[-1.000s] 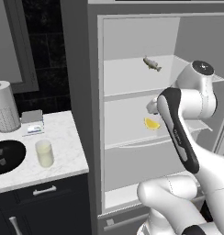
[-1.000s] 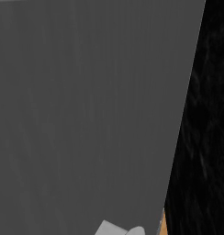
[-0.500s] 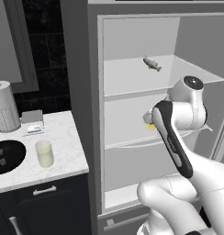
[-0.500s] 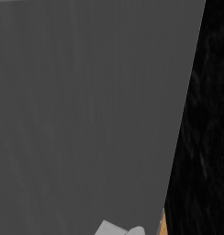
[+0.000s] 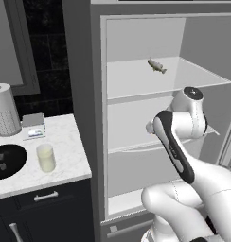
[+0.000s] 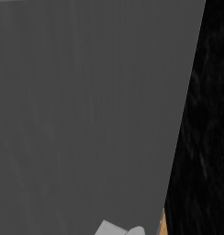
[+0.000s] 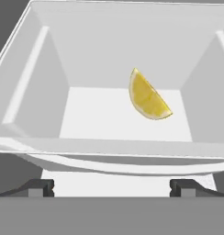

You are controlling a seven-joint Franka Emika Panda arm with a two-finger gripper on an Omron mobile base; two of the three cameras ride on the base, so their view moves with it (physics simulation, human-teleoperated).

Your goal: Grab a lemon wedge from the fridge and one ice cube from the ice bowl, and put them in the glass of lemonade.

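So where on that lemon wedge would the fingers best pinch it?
Probably across its two flat cut faces, near the thick middle. In the hand view the lemon wedge stands tilted on the fridge shelf, curved rind to the lower left, pointed tip up. The open gripper faces it from the front, so coming straight in with a finger either side looks best; the thin tips would likely slip.

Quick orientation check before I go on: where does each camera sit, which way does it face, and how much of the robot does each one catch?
Left base view: behind the arm's left, facing the open fridge and counter; the white arm rises from the lower right.
Right base view: behind the arm's right, facing a flat grey panel; a bit of white body at the bottom.
Hand view: on the hand, looking into a shelf at the lemon wedge; gripper jaws open.
Shared: the left base and hand views both show the fridge shelves.
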